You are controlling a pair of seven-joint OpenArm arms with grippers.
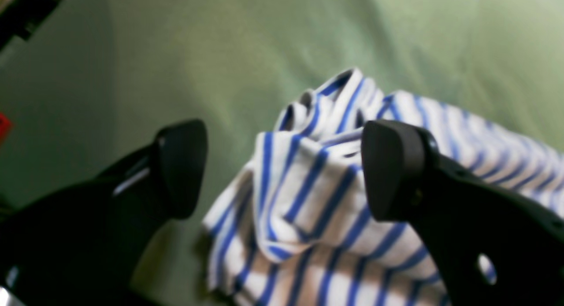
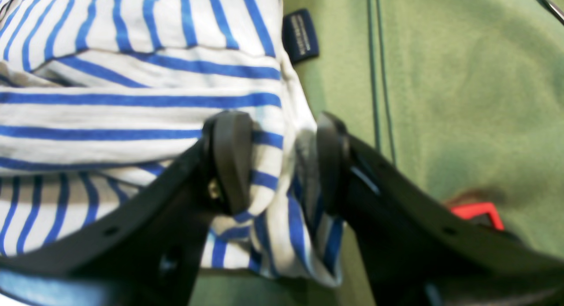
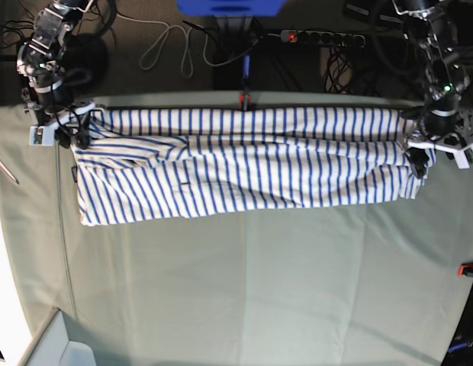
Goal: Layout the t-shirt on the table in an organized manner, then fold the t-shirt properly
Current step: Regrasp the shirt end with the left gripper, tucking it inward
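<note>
The t-shirt (image 3: 236, 164), white with blue stripes, lies stretched in a long band across the far half of the table (image 3: 244, 290). My right gripper (image 2: 280, 163) is part open over a bunched fold of its edge, close to the dark blue neck tag (image 2: 300, 35); in the base view this gripper (image 3: 69, 131) is at the shirt's left end. My left gripper (image 1: 284, 169) stands open, its black fingers (image 1: 180, 169) wide apart, with the crumpled end of the t-shirt (image 1: 308, 196) lying loose between and beyond them. In the base view it (image 3: 419, 156) is at the shirt's right end.
Red clamps sit at the table's far edge (image 3: 244, 99) and right edge (image 3: 469, 268), and one shows beside the right gripper (image 2: 478, 213). Cables and a power strip (image 3: 320, 36) lie beyond the far edge. A white box (image 3: 61, 347) is at the near left corner.
</note>
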